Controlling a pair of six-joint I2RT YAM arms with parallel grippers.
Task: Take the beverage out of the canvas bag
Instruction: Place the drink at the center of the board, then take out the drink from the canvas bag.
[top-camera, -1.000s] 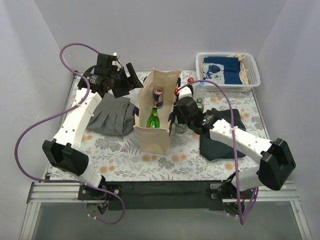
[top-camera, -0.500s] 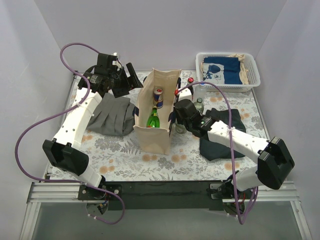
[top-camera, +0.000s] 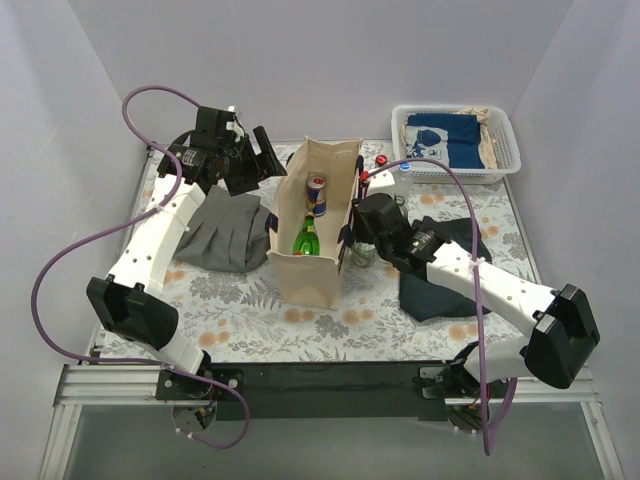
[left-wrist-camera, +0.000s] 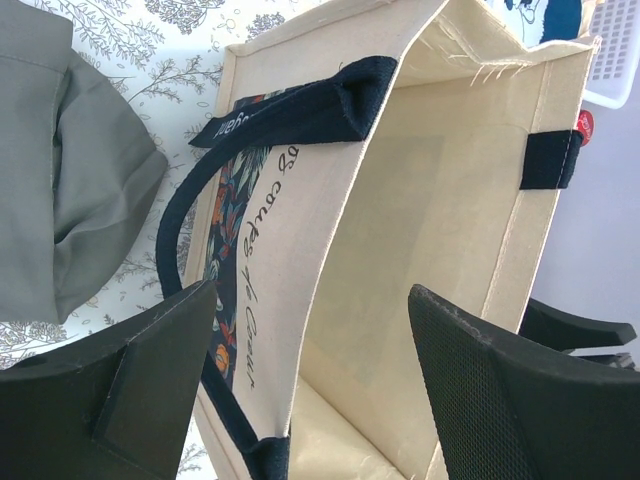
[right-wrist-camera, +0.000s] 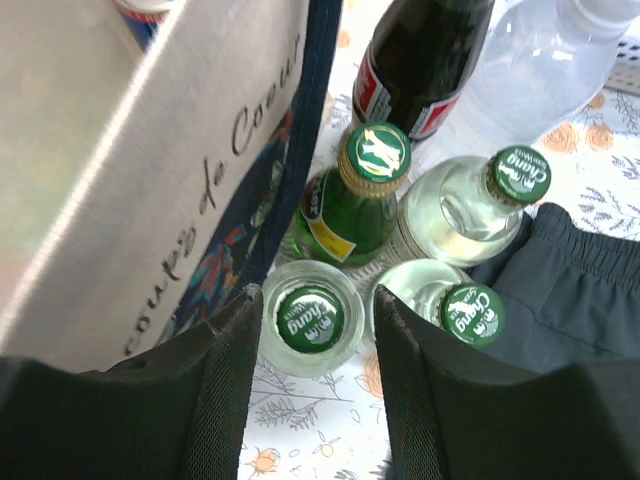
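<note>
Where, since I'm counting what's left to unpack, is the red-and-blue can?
In the top view, the can stands inside the canvas bag, toward its far end, just beyond the green bottle.

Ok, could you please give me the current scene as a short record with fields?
bag: canvas bag, upright mid-table, top open
inside the bag: green bottle and a can
outside: cluster of bottles standing on the table beside the bag's right side
left tool: open, empty, at the bag's left rim
right tool: open, straddling a clear green-capped bottle in that cluster
task state: two drinks not yet out of the bag
</note>
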